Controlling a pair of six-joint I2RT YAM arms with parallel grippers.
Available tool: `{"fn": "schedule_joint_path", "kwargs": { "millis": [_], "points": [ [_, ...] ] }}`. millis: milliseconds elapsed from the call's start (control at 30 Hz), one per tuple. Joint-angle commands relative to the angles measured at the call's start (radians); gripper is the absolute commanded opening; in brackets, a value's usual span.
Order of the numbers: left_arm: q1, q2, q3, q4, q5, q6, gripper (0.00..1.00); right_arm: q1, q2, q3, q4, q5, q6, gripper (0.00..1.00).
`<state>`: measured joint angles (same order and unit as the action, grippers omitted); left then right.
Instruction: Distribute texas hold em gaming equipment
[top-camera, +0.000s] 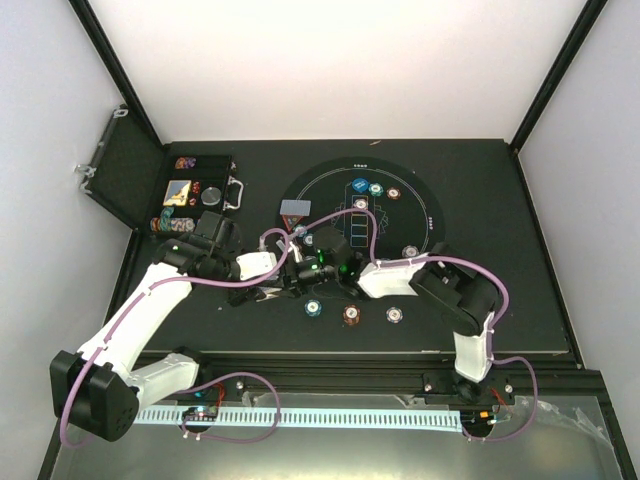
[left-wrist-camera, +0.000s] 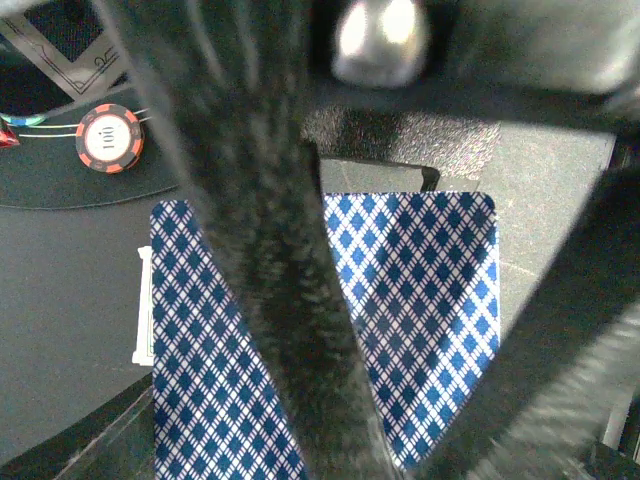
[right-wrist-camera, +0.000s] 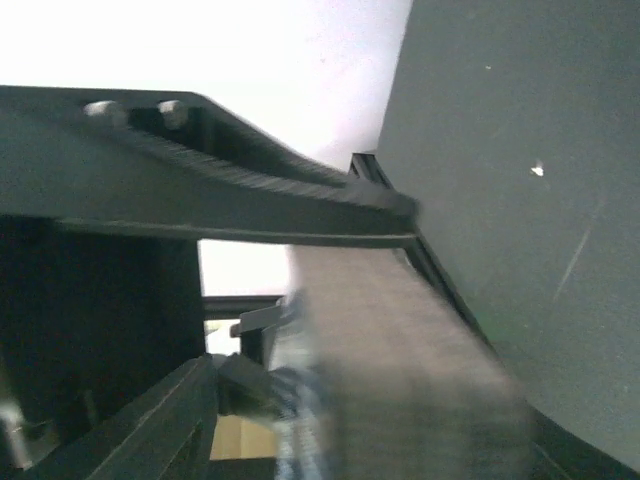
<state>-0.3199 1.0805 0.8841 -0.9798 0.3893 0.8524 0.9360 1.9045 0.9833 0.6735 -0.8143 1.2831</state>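
Note:
A deck of cards with a blue diamond back fills the left wrist view, flat towards the camera, behind my blurred left fingers (left-wrist-camera: 270, 300). In the right wrist view the same deck (right-wrist-camera: 400, 360) is a blurred slab wedged between my upper finger (right-wrist-camera: 250, 200) and lower finger. Both grippers meet over the near-left rim of the round mat (top-camera: 310, 190): left gripper (top-camera: 292, 272), right gripper (top-camera: 318, 265). A red-brown chip (left-wrist-camera: 109, 138) lies on the mat. Chips (top-camera: 351, 314) sit along the mat's near edge, and printed card outlines show in its middle.
The open black case (top-camera: 130, 180) with more chips stands at the back left. A grey deck (top-camera: 293, 210) lies by the mat's left rim. More chips (top-camera: 394, 194) lie at the mat's far side. A white card edge (left-wrist-camera: 142, 300) shows beneath the held deck.

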Motion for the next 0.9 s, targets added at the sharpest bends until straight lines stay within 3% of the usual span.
{"fn": "schedule_joint_path", "kwargs": {
  "millis": [0,367,867],
  "points": [
    [0.005,-0.019,0.054,-0.017,0.026,-0.002,0.02,0.003,0.043,0.017,0.044,-0.023,0.02,0.61],
    [0.005,-0.02,0.061,-0.025,0.029,-0.003,0.01,-0.011,0.071,0.018,0.028,-0.011,0.019,0.55],
    [0.005,-0.022,0.06,-0.021,0.026,-0.001,0.02,-0.092,-0.028,-0.086,-0.092,0.006,-0.082,0.43]
  ]
}}
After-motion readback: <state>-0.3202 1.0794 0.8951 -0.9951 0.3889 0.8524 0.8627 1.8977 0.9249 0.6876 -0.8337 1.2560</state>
